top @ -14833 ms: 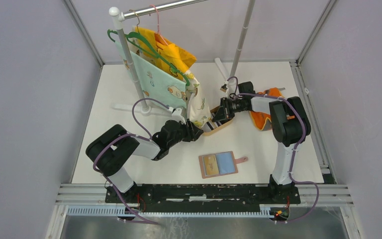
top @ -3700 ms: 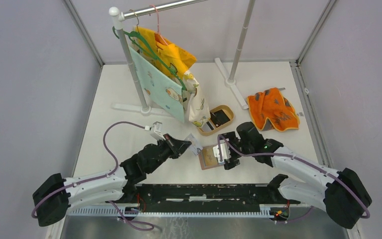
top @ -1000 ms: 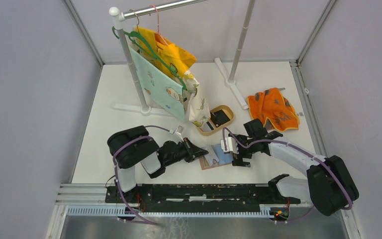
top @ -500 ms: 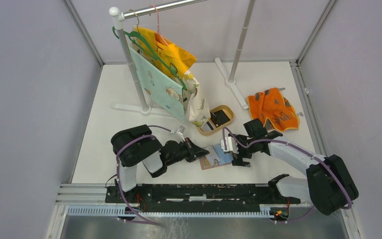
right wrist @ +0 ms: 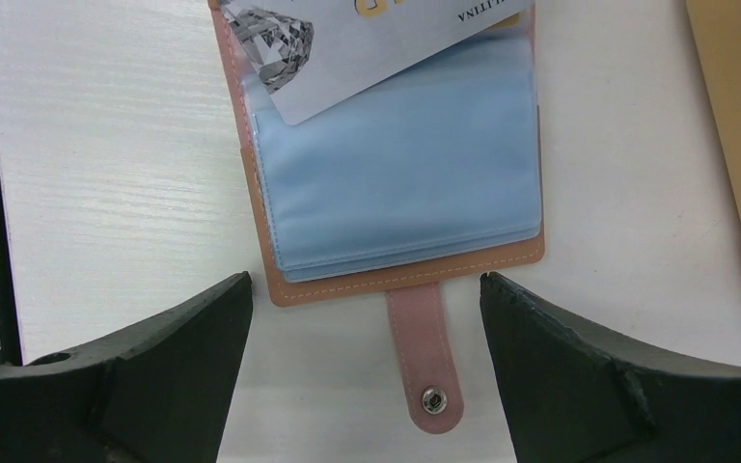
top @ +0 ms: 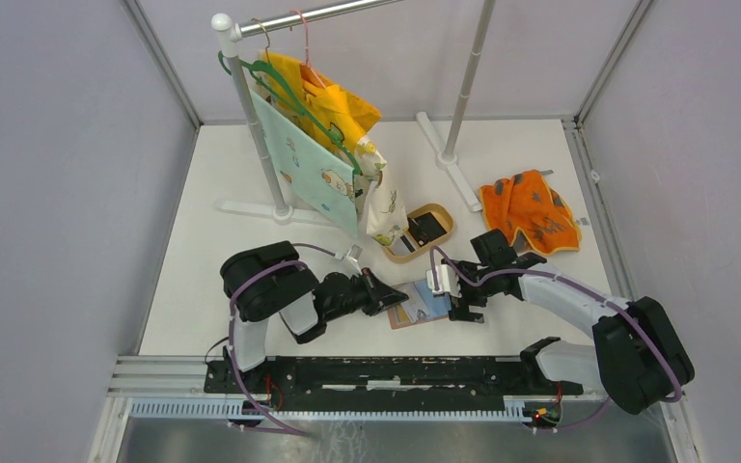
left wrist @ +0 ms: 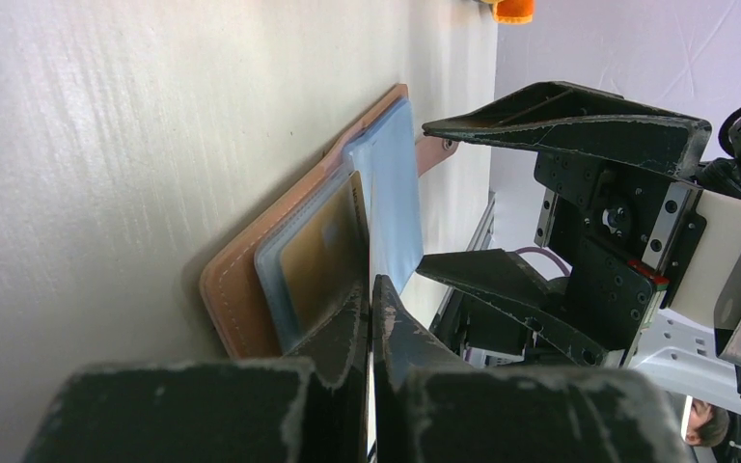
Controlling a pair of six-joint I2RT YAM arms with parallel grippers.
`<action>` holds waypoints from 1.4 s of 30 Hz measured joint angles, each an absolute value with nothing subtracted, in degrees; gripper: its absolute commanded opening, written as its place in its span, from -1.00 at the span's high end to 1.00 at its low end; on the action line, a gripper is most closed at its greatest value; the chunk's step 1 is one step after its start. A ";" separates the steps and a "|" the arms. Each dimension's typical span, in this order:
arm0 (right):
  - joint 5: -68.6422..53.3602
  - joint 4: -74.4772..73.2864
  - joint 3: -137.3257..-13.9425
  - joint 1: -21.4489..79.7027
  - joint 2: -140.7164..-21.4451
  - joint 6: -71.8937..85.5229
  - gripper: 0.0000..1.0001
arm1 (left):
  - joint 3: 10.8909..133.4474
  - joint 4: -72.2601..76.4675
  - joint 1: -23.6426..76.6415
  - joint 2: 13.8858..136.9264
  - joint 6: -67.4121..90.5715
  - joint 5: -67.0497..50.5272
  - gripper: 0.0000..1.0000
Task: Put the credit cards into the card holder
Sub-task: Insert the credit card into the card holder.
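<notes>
The card holder [top: 431, 307] lies open on the table, blue pockets [right wrist: 396, 183] up and strap tab [right wrist: 429, 357] pointing at the right wrist camera. My left gripper [top: 393, 297] is shut on a white credit card [right wrist: 347, 48], seen edge-on between its fingers [left wrist: 371, 289]. The card slants over the holder's pocket edge. A gold card [left wrist: 323, 251] sits in a pocket. My right gripper [right wrist: 365, 289] is open, its fingers standing either side of the holder's tab end without touching it. More credit cards [top: 429, 228] lie in the tan dish [top: 441, 209].
A clothes rack [top: 251, 106] with hanging cloths [top: 314, 164] stands behind the left arm, its base bars on the table. An orange cloth [top: 529, 210] lies at the back right. The rack's second pole [top: 463, 87] rises behind the dish.
Over the last second my left gripper has edged slightly right, bringing the card further over the holder. The right gripper has barely moved and stays open.
</notes>
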State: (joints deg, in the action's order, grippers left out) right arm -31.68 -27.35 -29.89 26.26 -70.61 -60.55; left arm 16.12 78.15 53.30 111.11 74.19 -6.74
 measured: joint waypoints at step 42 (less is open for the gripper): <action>-30.33 -24.53 -30.06 29.43 -71.37 -58.63 -0.84 | 20.58 70.30 53.17 111.13 77.10 -11.49 0.96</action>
